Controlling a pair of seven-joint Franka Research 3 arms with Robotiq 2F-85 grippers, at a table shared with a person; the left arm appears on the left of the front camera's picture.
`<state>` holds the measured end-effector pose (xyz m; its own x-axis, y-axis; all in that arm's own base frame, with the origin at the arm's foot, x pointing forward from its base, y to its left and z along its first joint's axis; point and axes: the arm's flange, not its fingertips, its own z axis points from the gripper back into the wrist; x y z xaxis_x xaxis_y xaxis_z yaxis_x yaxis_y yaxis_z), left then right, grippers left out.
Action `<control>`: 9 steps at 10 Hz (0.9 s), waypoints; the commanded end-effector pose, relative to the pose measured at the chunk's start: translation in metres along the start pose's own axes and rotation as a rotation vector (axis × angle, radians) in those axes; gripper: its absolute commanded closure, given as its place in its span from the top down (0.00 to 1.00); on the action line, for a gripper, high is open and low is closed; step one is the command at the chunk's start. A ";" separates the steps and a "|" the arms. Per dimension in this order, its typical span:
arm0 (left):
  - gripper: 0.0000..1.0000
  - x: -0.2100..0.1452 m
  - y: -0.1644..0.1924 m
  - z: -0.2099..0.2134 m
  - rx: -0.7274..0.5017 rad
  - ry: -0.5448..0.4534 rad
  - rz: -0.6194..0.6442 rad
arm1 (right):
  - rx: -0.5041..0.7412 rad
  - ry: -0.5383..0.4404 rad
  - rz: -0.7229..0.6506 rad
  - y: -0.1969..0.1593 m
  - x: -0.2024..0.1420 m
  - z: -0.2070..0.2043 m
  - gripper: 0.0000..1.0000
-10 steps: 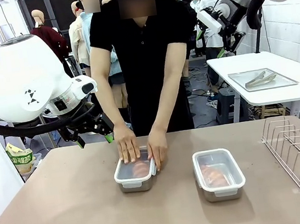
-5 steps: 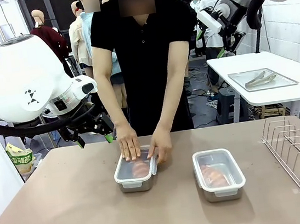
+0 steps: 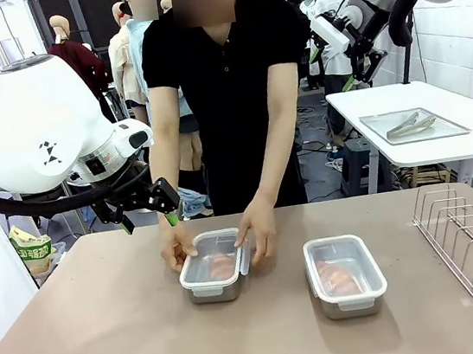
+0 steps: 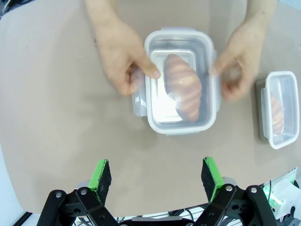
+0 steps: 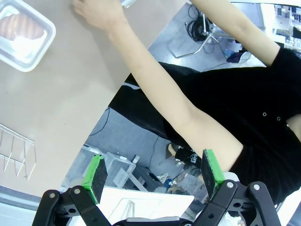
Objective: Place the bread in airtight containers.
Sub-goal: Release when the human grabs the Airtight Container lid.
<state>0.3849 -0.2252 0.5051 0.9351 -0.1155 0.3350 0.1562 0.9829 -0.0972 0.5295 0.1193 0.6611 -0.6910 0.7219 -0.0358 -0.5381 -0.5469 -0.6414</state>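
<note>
- Since a second ago, the person's hands (image 3: 259,229) have slid off the clear plastic lid (image 4: 180,81) to the long sides of the left rectangular stainless-steel tin (image 3: 214,278).
- Bare tabletop (image 3: 109,333) lies around it.
- Golden-brown ridged roll (image 4: 183,85) sits inside, between both hands; a second roll (image 3: 337,277) lies in the right-hand lidded tin (image 3: 344,275).
- Left gripper (image 4: 155,176) and right gripper (image 5: 154,171) hang spread wide, empty.
</note>
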 end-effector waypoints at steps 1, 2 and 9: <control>1.00 0.001 0.001 0.001 0.007 -0.004 0.000 | -0.002 0.001 0.004 0.000 0.000 0.000 1.00; 1.00 0.001 0.001 0.001 0.007 -0.004 0.000 | -0.002 0.001 0.004 0.000 0.000 0.000 1.00; 1.00 0.001 0.001 0.001 0.007 -0.004 0.000 | -0.002 0.001 0.004 0.000 0.000 0.000 1.00</control>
<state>0.3849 -0.2252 0.5051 0.9351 -0.1155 0.3351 0.1562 0.9829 -0.0972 0.5295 0.1193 0.6611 -0.6910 0.7219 -0.0358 -0.5381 -0.5469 -0.6414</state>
